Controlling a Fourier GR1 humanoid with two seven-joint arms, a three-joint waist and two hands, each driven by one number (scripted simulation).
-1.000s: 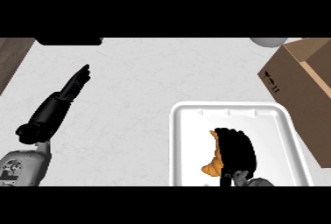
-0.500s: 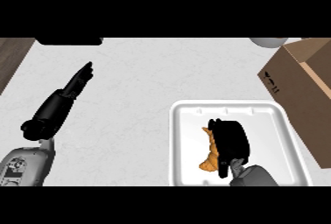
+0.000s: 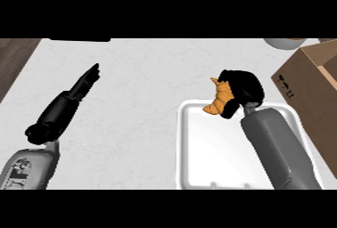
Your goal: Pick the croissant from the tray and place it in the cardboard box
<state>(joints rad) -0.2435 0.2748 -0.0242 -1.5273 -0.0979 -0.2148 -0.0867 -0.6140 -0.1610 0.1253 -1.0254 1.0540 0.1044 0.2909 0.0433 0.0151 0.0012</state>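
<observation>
My left hand (image 3: 66,104) rests over the counter (image 3: 145,80) at the far left, fingers straight, holding nothing and well away from the work. My right hand (image 3: 242,89) is curled around the croissant (image 3: 220,98), long axis roughly upright in view, at the tray's (image 3: 197,147) far rim. The cardboard box (image 3: 309,84) lies just to the right of that hand, so I judge the carry goes rightward.

The croissant (image 3: 219,99) is gripped by the right hand (image 3: 242,90) over the white tray's (image 3: 197,147) far rim, near the cardboard box (image 3: 313,95); the left hand (image 3: 69,104) is held straight above the tabletop (image 3: 145,80).
</observation>
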